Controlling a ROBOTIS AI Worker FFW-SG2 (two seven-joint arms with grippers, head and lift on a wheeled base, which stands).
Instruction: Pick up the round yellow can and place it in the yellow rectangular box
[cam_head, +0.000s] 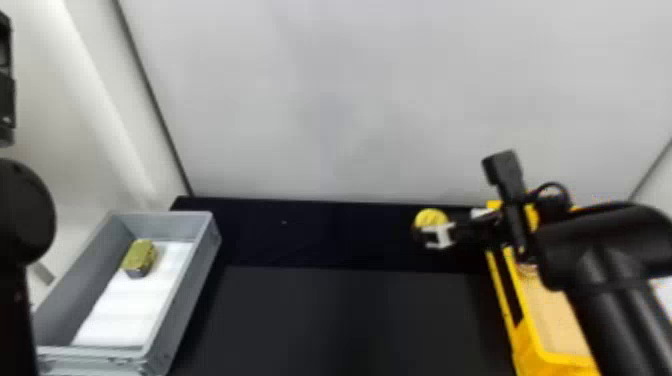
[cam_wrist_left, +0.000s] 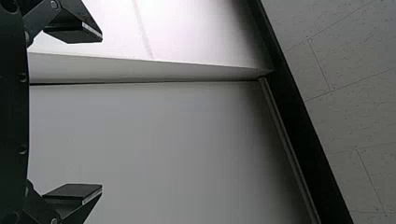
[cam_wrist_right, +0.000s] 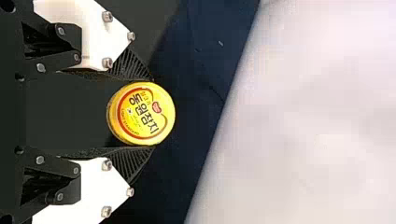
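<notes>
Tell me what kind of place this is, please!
Probably a robot practice spot, maybe in a lab. The right gripper has a round yellow can between its jaws, and a grey bin and a yellow box sit at opposite sides of a black work surface.

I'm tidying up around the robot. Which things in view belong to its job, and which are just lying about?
For the job:
Round yellow can, between the fingers of the right tool
Yellow rectangular box, at the right

Just lying about:
Grey bin, at the left
Greenish block, inside that bin
</notes>
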